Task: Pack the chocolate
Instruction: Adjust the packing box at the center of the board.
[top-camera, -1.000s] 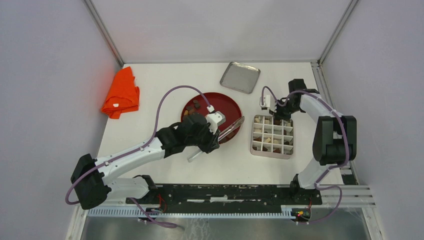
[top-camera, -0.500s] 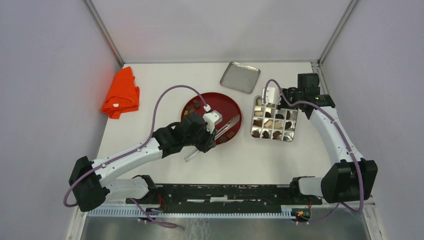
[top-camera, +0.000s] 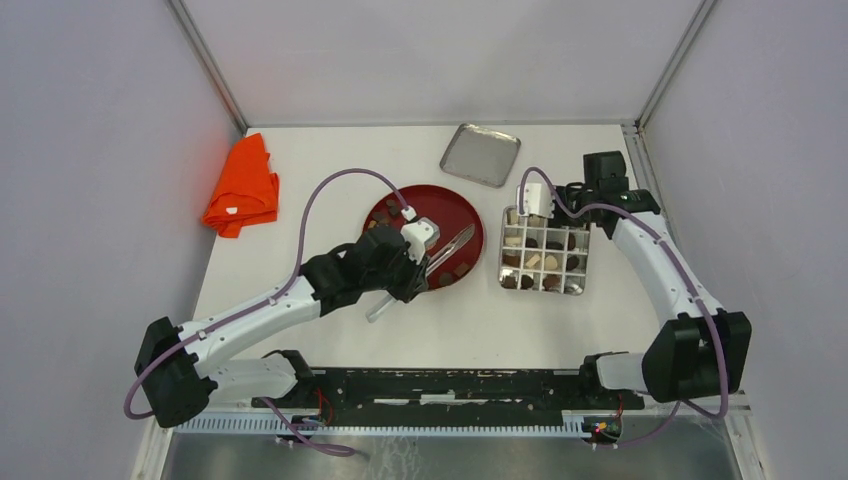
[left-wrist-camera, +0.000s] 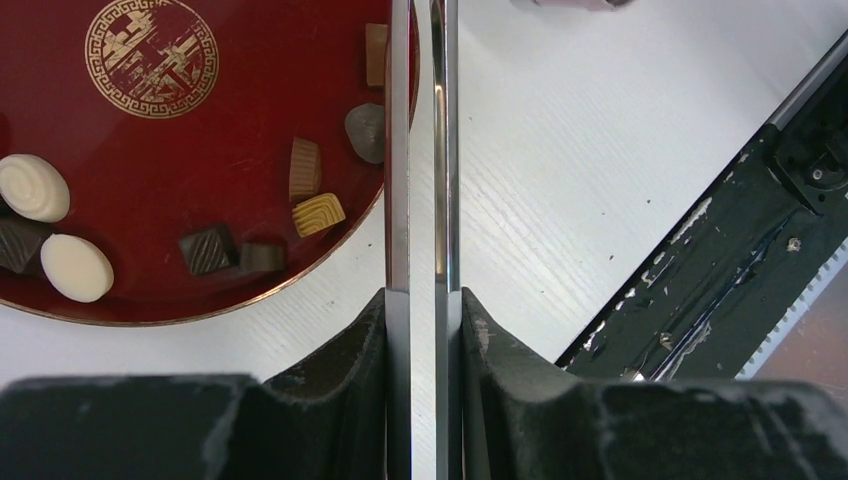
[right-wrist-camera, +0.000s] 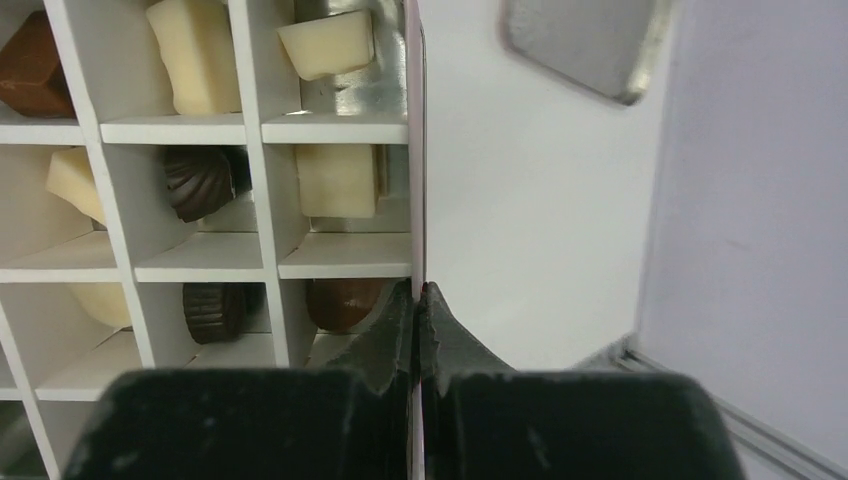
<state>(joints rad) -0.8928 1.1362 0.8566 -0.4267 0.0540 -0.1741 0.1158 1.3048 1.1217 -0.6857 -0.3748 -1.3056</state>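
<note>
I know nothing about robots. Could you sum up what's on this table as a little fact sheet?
Red plate: loose chocolate pieces, dark, tan and cream
Divided box: packed chocolates in several cells
Left hand: shut on metal tongs that reach over the plate's rim
Right hand: pinching one outer wall of the box
Also there: orange cloth, metal tray
</note>
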